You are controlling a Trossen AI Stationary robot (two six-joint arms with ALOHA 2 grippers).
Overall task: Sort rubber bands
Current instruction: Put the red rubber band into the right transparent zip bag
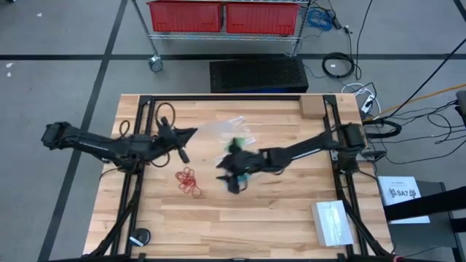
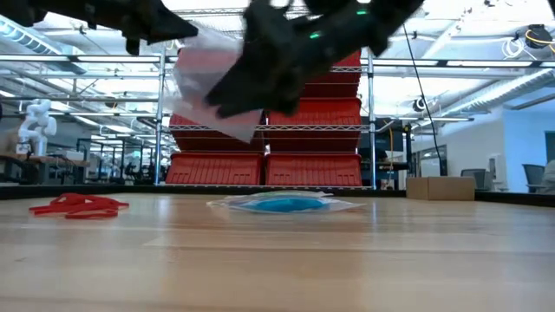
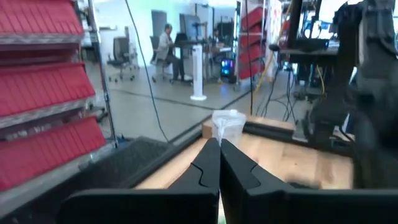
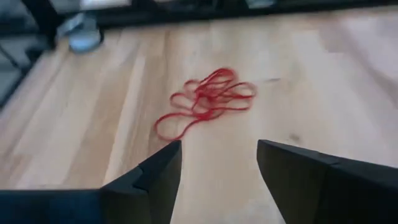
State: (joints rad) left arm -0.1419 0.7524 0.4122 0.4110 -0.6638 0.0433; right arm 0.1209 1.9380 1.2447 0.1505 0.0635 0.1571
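Red rubber bands (image 1: 189,180) lie loose on the wooden table, left of centre; the right wrist view shows the red rubber bands (image 4: 208,99) just ahead of my right gripper (image 4: 217,146). My right gripper (image 1: 227,178) hovers open above the table, tipped down, and touches nothing. Blue rubber bands inside a flat clear bag (image 2: 282,204) rest on the table. My left gripper (image 1: 195,132) is raised at the left and shut on another clear plastic bag (image 2: 212,91). My left gripper pinches a clear plastic bag between its two shut fingers, and a piece of the bag (image 3: 227,126) shows just past the fingertips. The fingers point level toward the table's right side. The bag hangs clear of the table, slack.
A white box (image 1: 331,222) sits at the near right and a small cardboard box (image 1: 312,107) at the far right. A black round object (image 1: 138,236) lies near the front left. A rack with red bins (image 1: 226,16) stands beyond the far edge.
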